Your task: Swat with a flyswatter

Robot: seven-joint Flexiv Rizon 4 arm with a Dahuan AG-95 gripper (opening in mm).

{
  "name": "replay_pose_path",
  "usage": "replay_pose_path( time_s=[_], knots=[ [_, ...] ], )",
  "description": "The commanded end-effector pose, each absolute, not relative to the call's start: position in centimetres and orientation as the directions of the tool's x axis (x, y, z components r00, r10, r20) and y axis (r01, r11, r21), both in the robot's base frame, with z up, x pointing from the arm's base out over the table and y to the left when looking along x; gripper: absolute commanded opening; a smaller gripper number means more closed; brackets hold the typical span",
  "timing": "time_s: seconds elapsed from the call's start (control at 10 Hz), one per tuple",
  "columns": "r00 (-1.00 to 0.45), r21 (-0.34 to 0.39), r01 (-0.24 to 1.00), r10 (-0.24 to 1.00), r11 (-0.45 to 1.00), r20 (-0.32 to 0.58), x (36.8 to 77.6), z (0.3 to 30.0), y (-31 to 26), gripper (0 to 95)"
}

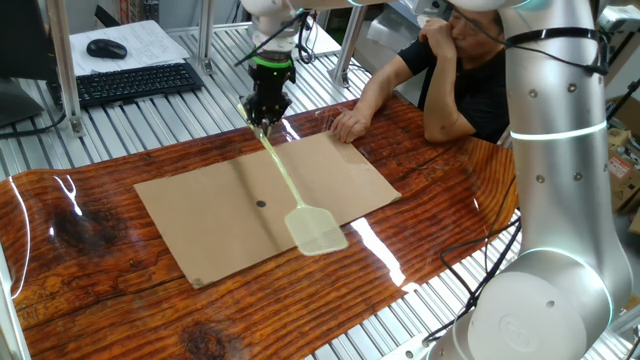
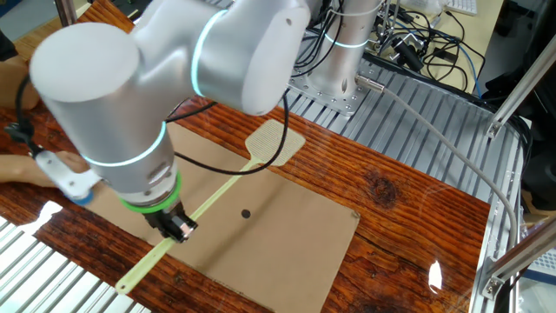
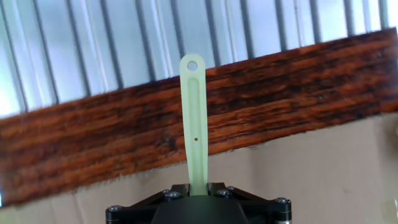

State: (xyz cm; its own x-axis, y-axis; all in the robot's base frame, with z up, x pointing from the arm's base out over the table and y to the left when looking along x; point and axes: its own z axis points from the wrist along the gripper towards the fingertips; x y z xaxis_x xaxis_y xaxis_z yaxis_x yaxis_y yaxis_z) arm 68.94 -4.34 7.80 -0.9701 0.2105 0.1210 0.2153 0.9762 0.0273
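Note:
The pale yellow-green flyswatter (image 1: 290, 190) is held slanted over the cardboard sheet (image 1: 200, 215). Its mesh head (image 1: 317, 230) hovers over the sheet's near edge. In the other fixed view the head (image 2: 274, 141) is at the far side and the handle (image 2: 204, 209) runs toward the front. My gripper (image 1: 267, 120) is shut on the handle near its end; it also shows in the other fixed view (image 2: 176, 228). In the hand view the handle end (image 3: 193, 118) with its hanging hole sticks out past the jaws (image 3: 198, 186). A small dark dot (image 1: 261, 204) sits on the cardboard.
A person (image 1: 450, 70) sits at the table's far side with a hand (image 1: 350, 123) on the wood by the cardboard's corner. A keyboard (image 1: 130, 83) and mouse (image 1: 106, 48) lie behind. The robot base (image 1: 422, 354) stands at right.

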Motion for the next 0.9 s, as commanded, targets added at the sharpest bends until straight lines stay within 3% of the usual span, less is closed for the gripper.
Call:
replay_pose_path(
  time_s=[0.1,0.9],
  knots=[
    [-0.932,0.068,0.342,0.329,0.937,0.151,70.19,8.5,-5.81,0.0],
    [-0.936,0.049,0.335,0.326,0.941,0.132,70.01,7.64,-5.26,0.0]
  ],
)
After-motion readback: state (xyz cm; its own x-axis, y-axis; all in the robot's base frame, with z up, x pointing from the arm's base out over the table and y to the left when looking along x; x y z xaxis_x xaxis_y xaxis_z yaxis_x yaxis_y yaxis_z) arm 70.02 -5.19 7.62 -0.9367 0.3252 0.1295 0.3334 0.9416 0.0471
